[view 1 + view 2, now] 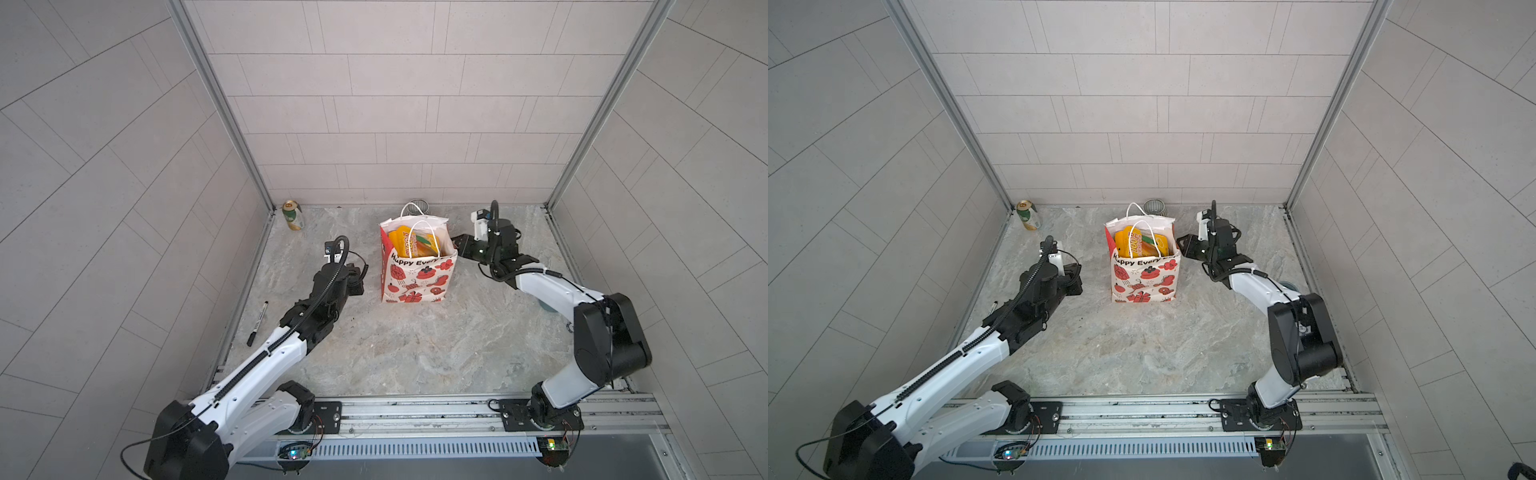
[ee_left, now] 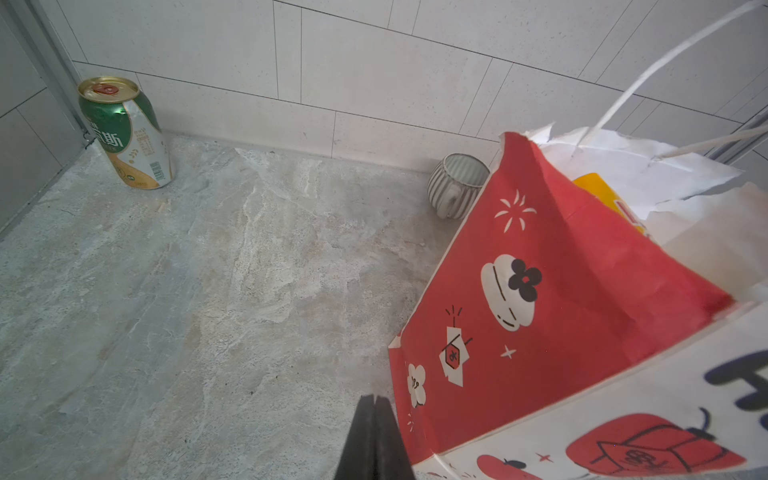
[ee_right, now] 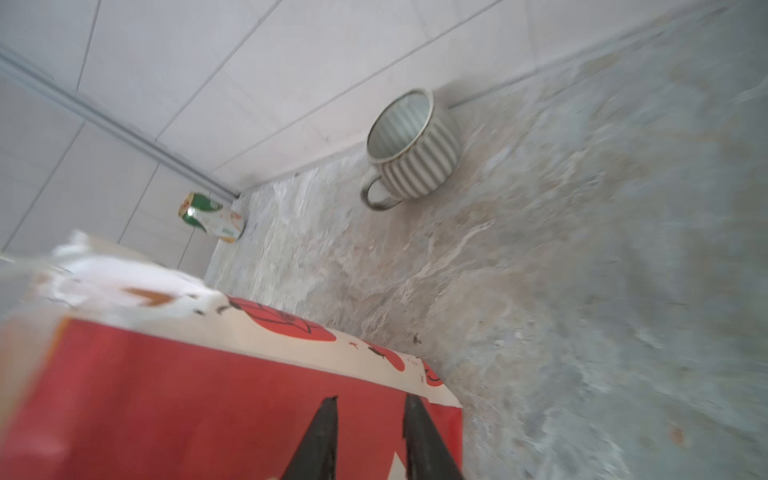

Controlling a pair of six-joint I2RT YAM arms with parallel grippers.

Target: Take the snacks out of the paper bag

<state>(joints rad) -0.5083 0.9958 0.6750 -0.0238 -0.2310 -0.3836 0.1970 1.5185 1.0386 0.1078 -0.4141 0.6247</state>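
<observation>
The paper bag (image 1: pixel 417 270) (image 1: pixel 1144 276) stands upright mid-table, white with red prints and red side panels (image 2: pixel 540 291) (image 3: pixel 166 395), its cord handles up. Inside its open top, yellow-orange snacks (image 1: pixel 405 241) (image 1: pixel 1133 243) (image 2: pixel 598 187) show; what lies deeper is hidden. My left gripper (image 1: pixel 359 286) (image 2: pixel 375 401) is shut and empty, low beside the bag's left side without touching it. My right gripper (image 1: pixel 456 241) (image 3: pixel 370 399) is open near the top of the bag's right side, with only the red panel behind its fingers.
A green-gold drink can (image 1: pixel 293 216) (image 2: pixel 124 133) stands in the back left corner. A ribbed grey mug (image 1: pixel 417 205) (image 3: pixel 415 153) sits by the back wall behind the bag. A black pen (image 1: pixel 257 324) lies just inside the table's left edge.
</observation>
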